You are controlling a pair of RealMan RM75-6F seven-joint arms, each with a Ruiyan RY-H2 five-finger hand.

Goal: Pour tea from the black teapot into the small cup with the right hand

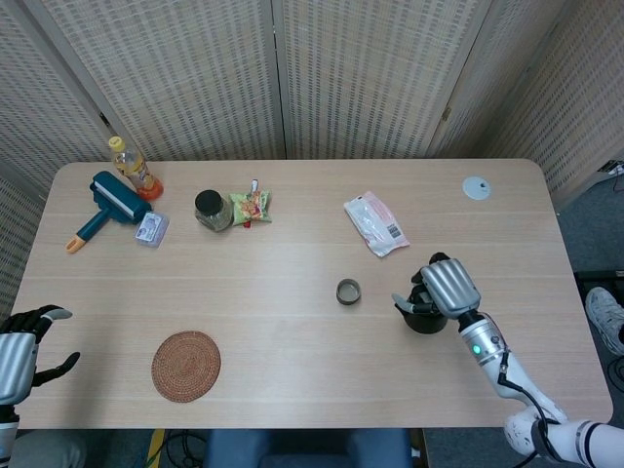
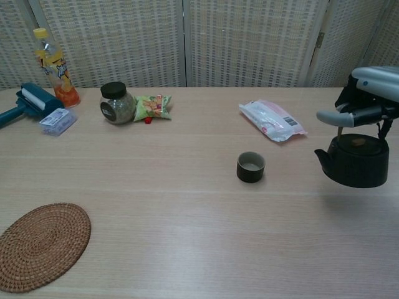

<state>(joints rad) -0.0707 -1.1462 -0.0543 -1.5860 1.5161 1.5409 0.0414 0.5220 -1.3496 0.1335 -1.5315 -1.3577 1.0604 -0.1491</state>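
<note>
The right hand [image 2: 365, 103] holds the black teapot [image 2: 352, 161] by its handle, fingers [image 2: 336, 116] curled above the lid; the pot hangs below them, clear of the surface [image 2: 187, 212]. The small cup [image 2: 250, 167] stands left of the fingers. The left hand [image 1: 18, 346] is spread, empty.

Right hand [image 2: 368, 99] at frame's right edge holds black teapot [image 2: 354, 159] by its handle, pot lifted off table [image 2: 187, 212], spout pointing left toward small cup [image 2: 250, 167]. Cup upright, well apart from pot. Woven coaster [image 2: 40, 244] bottom left; pink packet [image 2: 272, 121] behind cup.
</note>
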